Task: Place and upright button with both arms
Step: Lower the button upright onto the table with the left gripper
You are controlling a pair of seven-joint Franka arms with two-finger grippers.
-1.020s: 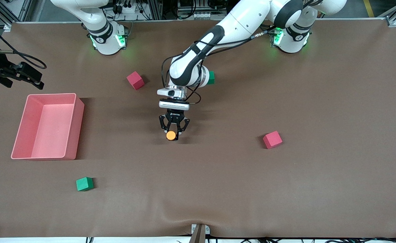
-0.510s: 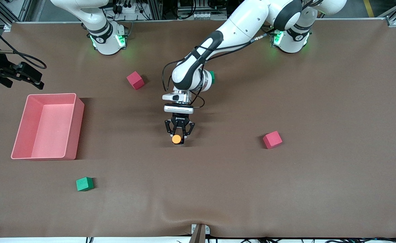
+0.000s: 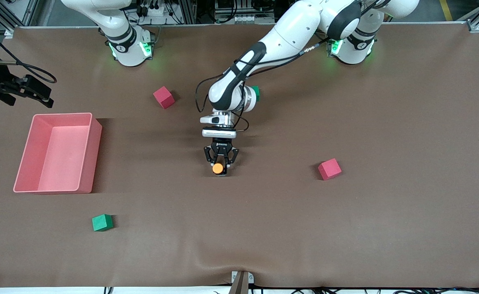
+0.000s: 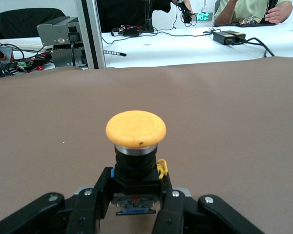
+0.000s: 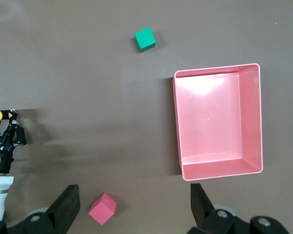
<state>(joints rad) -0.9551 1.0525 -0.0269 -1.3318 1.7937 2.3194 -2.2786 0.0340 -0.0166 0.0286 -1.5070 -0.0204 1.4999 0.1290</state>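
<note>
While the left arm reaches in from its base, the scene across the front view reads:

Right gripper (image 3: 27,92): hangs above the table's edge at the right arm's end, over bare table just past the bin; this arm waits. In the right wrist view its fingers (image 5: 66,207) stand wide apart, with nothing between them.
Bin (image 3: 94,151): pink, open-topped, on the table toward the right arm's end.
Green cube (image 3: 102,222): nearer the front camera than the bin.
Red cube (image 3: 164,97): near the right arm's base, well apart from the bin.
Left gripper (image 3: 220,167): mid-table, pointing toward the front camera, clamped on the button's black body from both sides.
Button (image 3: 218,168): held in the left gripper, orange cap showing past the fingertips. In the left wrist view the button (image 4: 136,141) has its cap on top and its body pinched between the fingers (image 4: 95,200).
Second green cube (image 3: 256,93): mostly hidden by the left arm's wrist.
Second red cube (image 3: 329,169): toward the left arm's end, well apart from the button.
</note>
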